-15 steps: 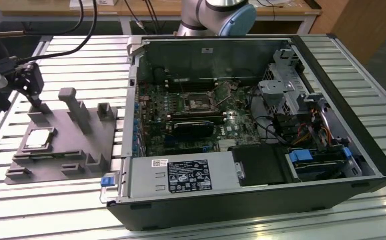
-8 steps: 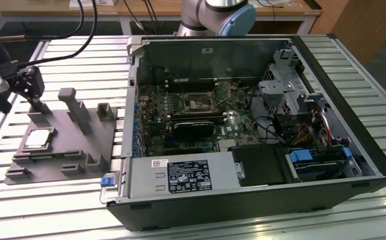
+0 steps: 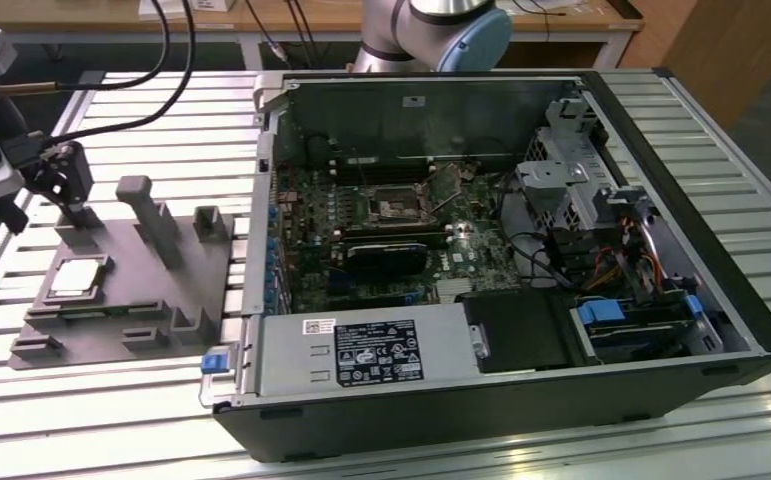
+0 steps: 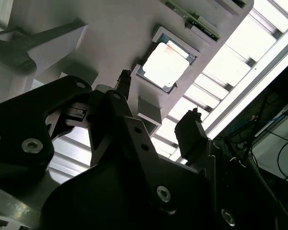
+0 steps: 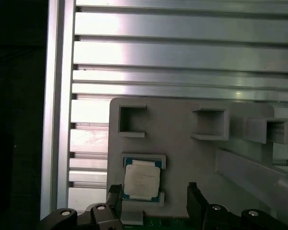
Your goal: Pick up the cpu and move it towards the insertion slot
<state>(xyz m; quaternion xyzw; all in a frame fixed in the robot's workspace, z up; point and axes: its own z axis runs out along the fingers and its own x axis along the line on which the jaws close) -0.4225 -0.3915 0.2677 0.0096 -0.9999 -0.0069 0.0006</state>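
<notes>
The cpu point(image 3: 76, 277) is a flat silvery square lying in a recess of the grey plastic tray point(image 3: 132, 312) at the exterior view's left. My gripper point(image 3: 41, 200) hangs above the tray's far left corner, open and empty. In both wrist views the cpu point(image 5: 142, 181) point(image 4: 164, 64) lies below and slightly ahead of the gripper point(image 5: 154, 199) point(image 4: 158, 105), whose two black fingers stand wide apart and clear of the chip. The insertion slot point(image 3: 396, 207), a dark square socket in a silvery bracket, sits on the motherboard inside the opened computer case.
Upright posts point(image 3: 156, 218) rise from the tray close to my gripper. The computer case point(image 3: 519, 250) lies open on the slatted metal table point(image 3: 118, 400), with a black card point(image 3: 388, 258) and cables near the socket. The arm's base point(image 3: 439, 30) stands behind the case.
</notes>
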